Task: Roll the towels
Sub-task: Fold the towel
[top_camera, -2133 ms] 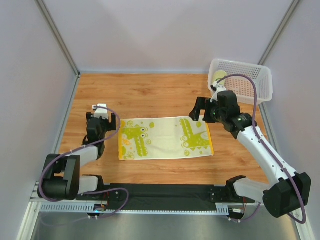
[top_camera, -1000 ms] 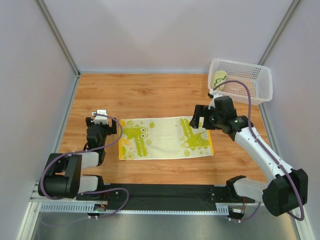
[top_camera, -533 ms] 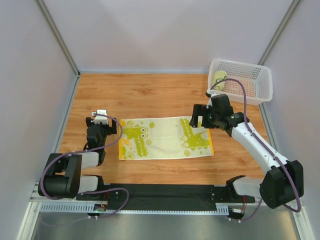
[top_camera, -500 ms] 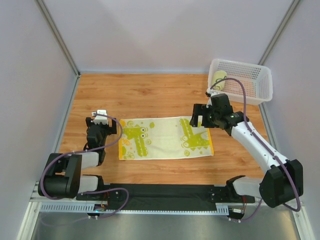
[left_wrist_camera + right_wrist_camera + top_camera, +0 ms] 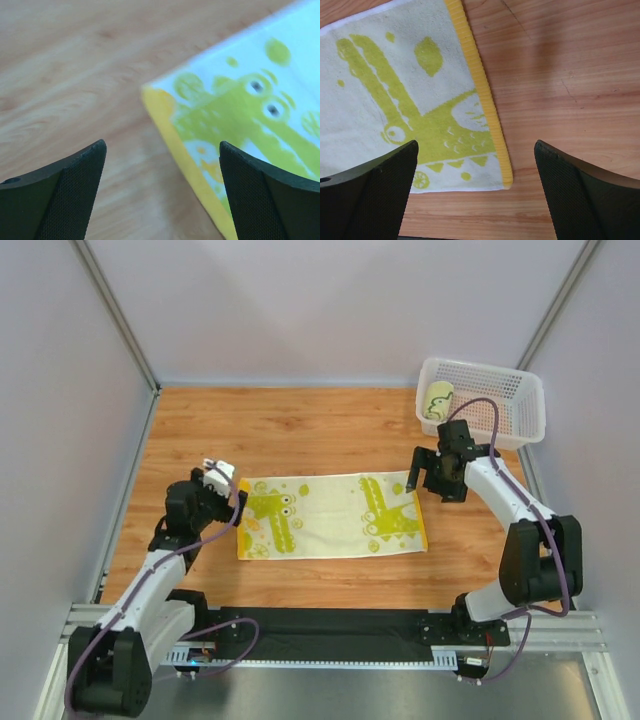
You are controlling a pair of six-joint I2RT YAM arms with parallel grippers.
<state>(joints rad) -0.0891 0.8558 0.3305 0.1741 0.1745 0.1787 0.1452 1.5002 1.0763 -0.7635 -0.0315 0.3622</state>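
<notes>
Towel [image 5: 330,516] lies on table [image 5: 300,430]; basket [image 5: 531,412] stands behind it, rightward.

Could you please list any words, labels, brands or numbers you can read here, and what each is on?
No readable text anywhere.
The flat towel bears only green cartoon animals, dots and yellow end bands, no lettering.
The rolled towel and the basket show no markings that can be made out.

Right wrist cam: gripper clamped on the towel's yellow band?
No: the right gripper is open, fingers wide apart, with the yellow band of the towel lying flat between them.
</notes>
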